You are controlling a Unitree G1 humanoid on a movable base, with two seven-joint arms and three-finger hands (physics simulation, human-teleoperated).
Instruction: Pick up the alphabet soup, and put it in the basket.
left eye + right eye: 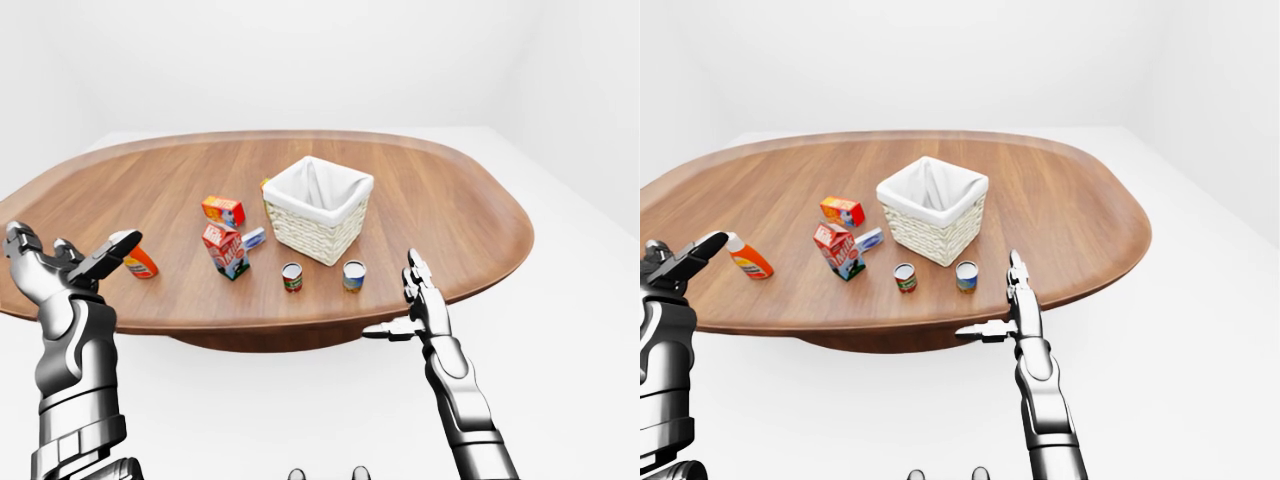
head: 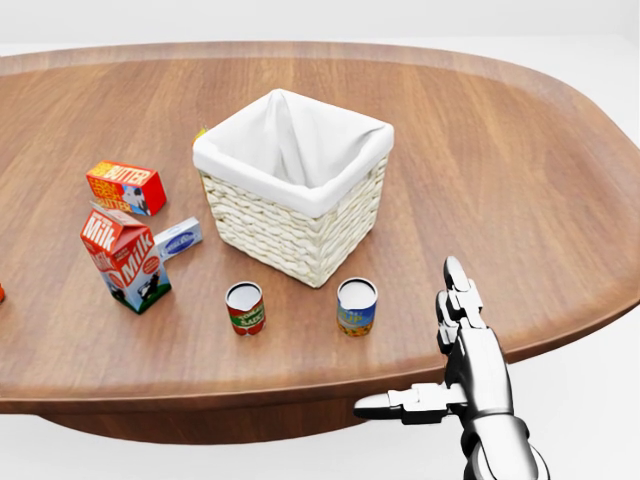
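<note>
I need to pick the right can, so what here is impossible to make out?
- Label of the blue-and-yellow can: not fully readable in any view, so whether it holds soup is unclear.
- Yellow item: mostly hidden behind the basket, head view.
- Orange bottle: cut off by the left edge, head view.

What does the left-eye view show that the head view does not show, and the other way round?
Only the left-eye view shows the left hand, open and raised at the picture's left, the whole orange bottle, the room's walls and the full table.

Only the head view shows label detail: "Milk" on the milk carton.

Both show the basket, the red-labelled can, the blue-and-yellow can, the butter box and the open right hand.
</note>
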